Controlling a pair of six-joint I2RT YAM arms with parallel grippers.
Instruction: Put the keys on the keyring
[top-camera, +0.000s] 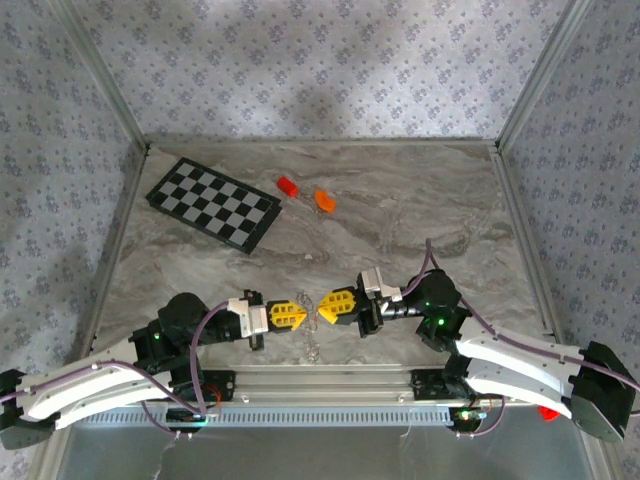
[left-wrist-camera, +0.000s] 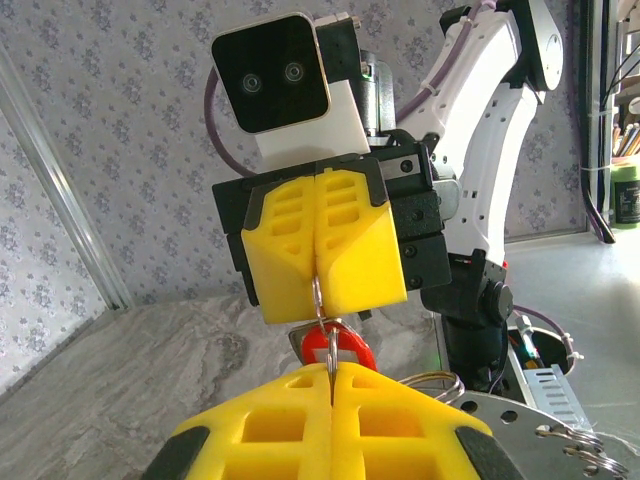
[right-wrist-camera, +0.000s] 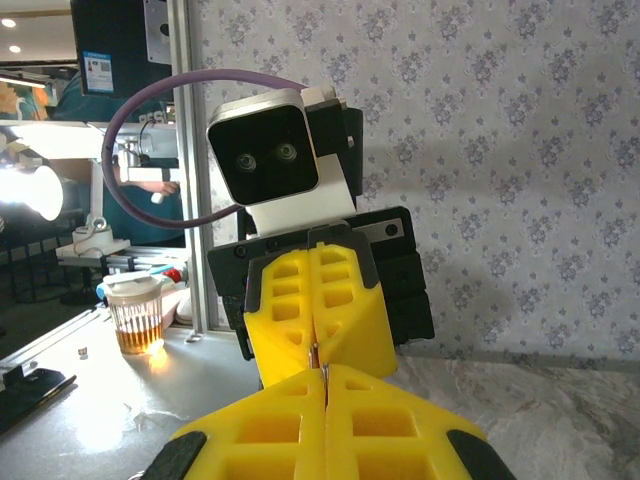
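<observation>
1. Top view: both arms reach in from the near edge. The left jaws and right jaws meet tip to tip, close to the front rail, over the near middle of the table (top-camera: 400, 240).
2. Left jaws are pressed together. In the left wrist view their yellow fingers (left-wrist-camera: 260, 430) close on a thin silvery shaft that runs into the seam. This is the key (left-wrist-camera: 338, 347), and its red head stands just above the fingertips.
3. Right jaws are pressed together as well, facing the left ones head-on. A small silvery loop, the keyring (left-wrist-camera: 317, 296), comes out of their seam and hangs down to the key's red head (touching it or threaded through it, cannot tell which).
4. So the key and keyring sit in the narrow gap between the two sets of fingertips, the key below and the loop above it.
5. Right wrist view: the two seams line up, with a sliver of metal (right-wrist-camera: 318, 362) between the tips.
6. Some wire loops (left-wrist-camera: 432, 383) lie just right of the left fingers and behind them. Cannot tell whether they belong to the same ring.
7. More small rings (left-wrist-camera: 578, 446) rest on a metal plate at the lower right of the left wrist view.
8. Far side of the table: a checkered board (top-camera: 213, 203) sits at rear left. A red brick (top-camera: 288, 185) and an orange block (top-camera: 325, 200) lie near each other just to its right. All three are well apart from the jaws.
</observation>
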